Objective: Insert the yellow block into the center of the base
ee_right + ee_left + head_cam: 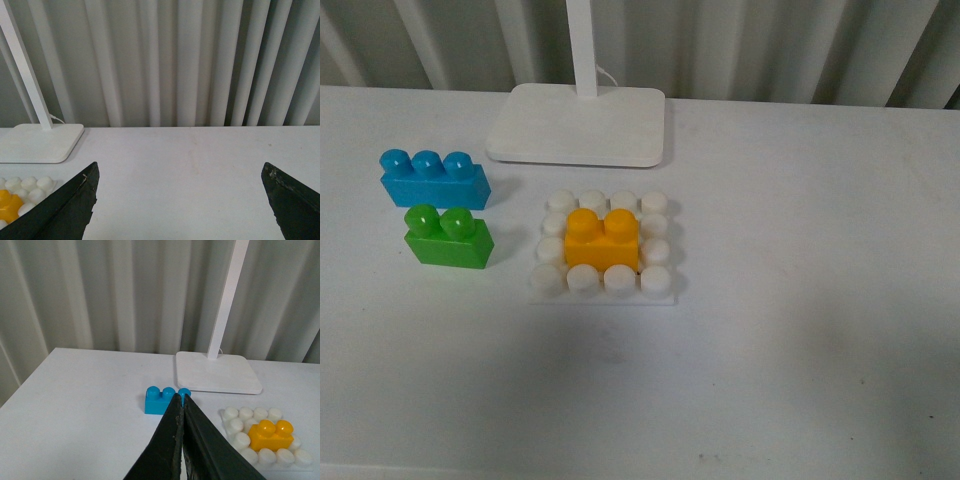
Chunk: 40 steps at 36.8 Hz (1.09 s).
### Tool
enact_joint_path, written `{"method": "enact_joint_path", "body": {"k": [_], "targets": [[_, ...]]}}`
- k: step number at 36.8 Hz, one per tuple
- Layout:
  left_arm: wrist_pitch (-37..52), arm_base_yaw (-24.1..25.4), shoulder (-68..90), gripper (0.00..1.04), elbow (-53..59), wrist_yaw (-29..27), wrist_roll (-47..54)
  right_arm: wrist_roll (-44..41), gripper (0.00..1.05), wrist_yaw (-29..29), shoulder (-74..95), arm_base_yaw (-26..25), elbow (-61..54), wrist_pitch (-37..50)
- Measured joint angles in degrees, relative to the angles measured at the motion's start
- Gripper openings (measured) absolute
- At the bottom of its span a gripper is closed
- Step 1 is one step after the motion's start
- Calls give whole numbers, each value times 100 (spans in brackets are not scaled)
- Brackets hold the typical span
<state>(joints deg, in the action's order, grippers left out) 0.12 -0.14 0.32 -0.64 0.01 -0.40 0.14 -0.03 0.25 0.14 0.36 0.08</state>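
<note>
Already seated: the yellow block point(602, 238) sits in the middle of the base point(604, 296), ringed by white studs

Centre of the front frame, the glossy two-stud plastic brick looks pressed level onto the flat studded plate, so the insertion seems complete. Both arms hang clear of it: the left gripper point(181, 440) has its dark tapered jaws together on nothing, the right gripper point(180, 200) has its jaws wide apart. At mid-left, the blue brick point(432, 178) and green brick point(448, 237) sit unused; a smooth white slab point(578, 125) with a pole lies at upper centre
</note>
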Motion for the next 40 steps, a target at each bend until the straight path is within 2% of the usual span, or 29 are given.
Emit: {"method": "enact_joint_path", "body": {"k": [7, 12, 18, 24, 40], "targets": [[0, 0, -7, 4, 0, -2, 0, 0, 95, -2, 0, 0, 0, 0], [0, 0, -9, 32, 0, -2, -2, 0, 95, -2, 0, -2, 0, 0], [0, 0, -9, 69, 0, -2, -2, 0, 95, -2, 0, -2, 0, 0], [0, 0, -9, 99, 0, -2, 0, 0, 95, -2, 0, -2, 0, 0], [0, 0, -9, 98, 0, -2, 11, 0, 95, -2, 0, -2, 0, 0]]}}
